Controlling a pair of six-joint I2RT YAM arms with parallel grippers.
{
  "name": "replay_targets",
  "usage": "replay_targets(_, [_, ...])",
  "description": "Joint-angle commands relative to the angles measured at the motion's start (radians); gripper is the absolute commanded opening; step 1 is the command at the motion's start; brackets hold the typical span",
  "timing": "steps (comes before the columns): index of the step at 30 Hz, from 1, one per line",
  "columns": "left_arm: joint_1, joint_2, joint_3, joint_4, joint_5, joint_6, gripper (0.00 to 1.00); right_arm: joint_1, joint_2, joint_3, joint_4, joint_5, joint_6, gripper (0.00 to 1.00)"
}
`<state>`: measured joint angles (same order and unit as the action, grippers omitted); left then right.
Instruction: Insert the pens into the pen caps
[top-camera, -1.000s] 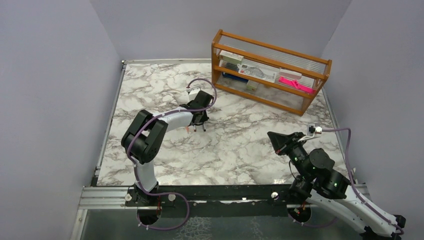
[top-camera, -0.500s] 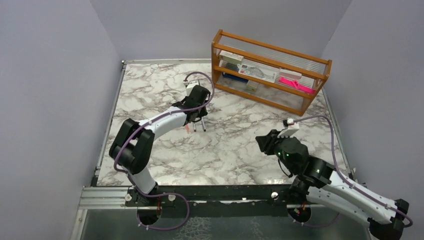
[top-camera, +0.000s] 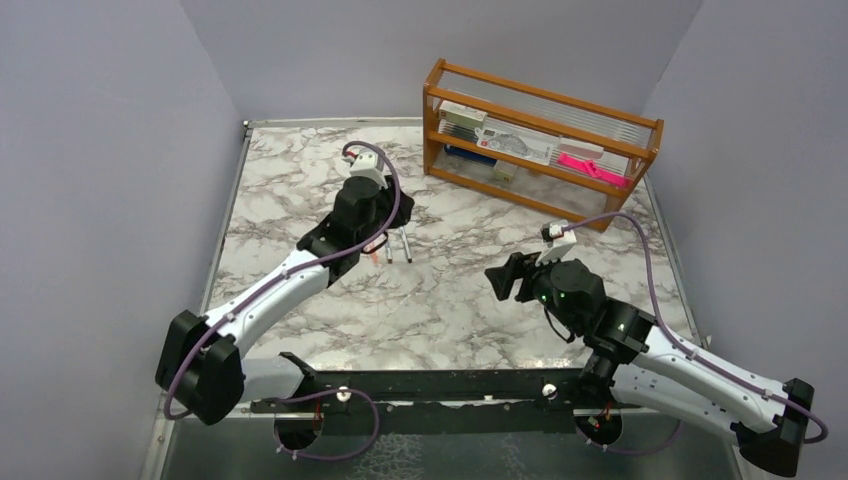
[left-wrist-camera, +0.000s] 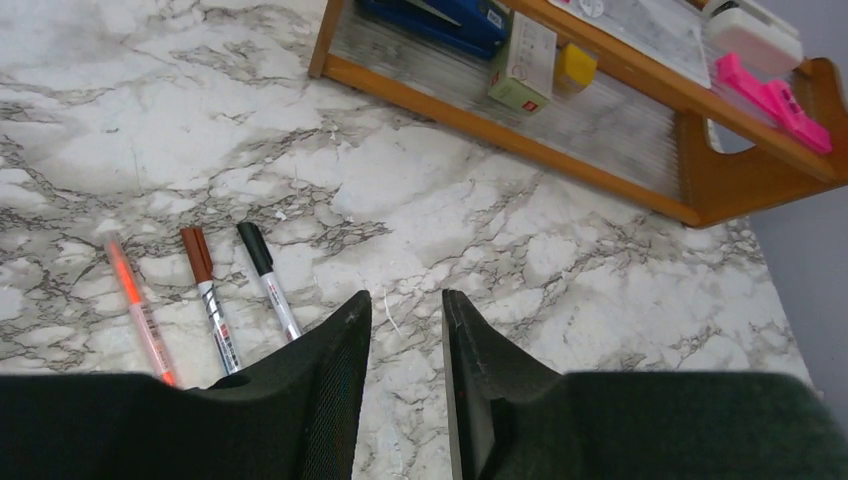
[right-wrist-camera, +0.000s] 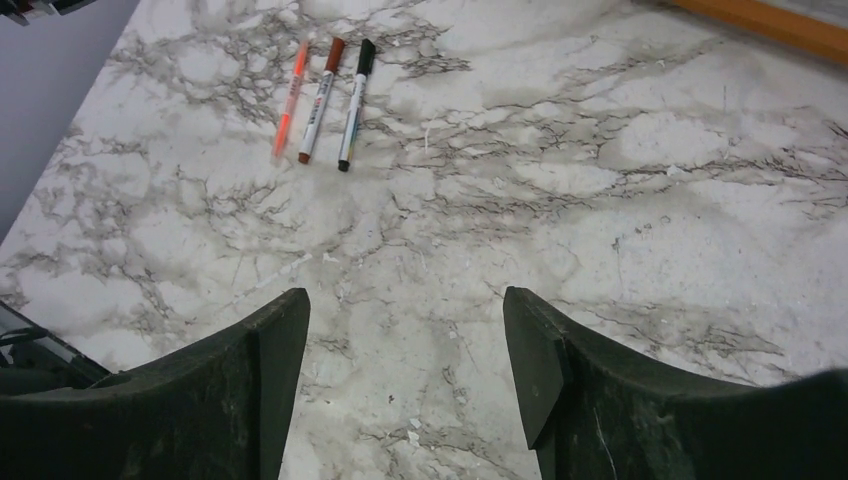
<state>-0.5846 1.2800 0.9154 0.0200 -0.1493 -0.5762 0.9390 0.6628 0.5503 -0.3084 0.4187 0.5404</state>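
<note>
Plain grey-lilac walls (top-camera: 100, 150) close in a white, grey-veined marble surface (top-camera: 450, 220), evenly lit. Ahead of the left tool (left-wrist-camera: 405, 300) and to its right, a wooden shelf (left-wrist-camera: 500, 135) stands on the surface.

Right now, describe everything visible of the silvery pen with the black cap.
The silvery stick pen with the black cap lies flat on the grey-veined marble tabletop, rightmost of three parallel pens. Its barrel carries dark print too small to read; the cap sits on its far end, the near end is dark. A narrow gap separates it from the silvery pen with the dark red cap. Nothing else touches it.
</note>
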Motion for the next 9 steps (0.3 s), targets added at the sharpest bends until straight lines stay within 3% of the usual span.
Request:
replay_targets(1, [-0.003, -0.090, -0.053, 0.068, -0.014, 0.037, 0.35, 0.004, -0.011, 0.018, 0.066, -0.035, -0.012, 0.73])
replay_targets(6, [-0.003, -0.108, -0.057, 0.033, -0.034, 0.055, 0.34, 0.004, -0.026, 0.010, 0.114, -0.044, 0.025, 0.80])
replay_targets(9, [-0.003, -0.104, -0.065, 0.042, -0.028, 0.055, 0.35, 0.004, 0.043, 0.064, 0.038, 0.017, 0.082, 0.81])
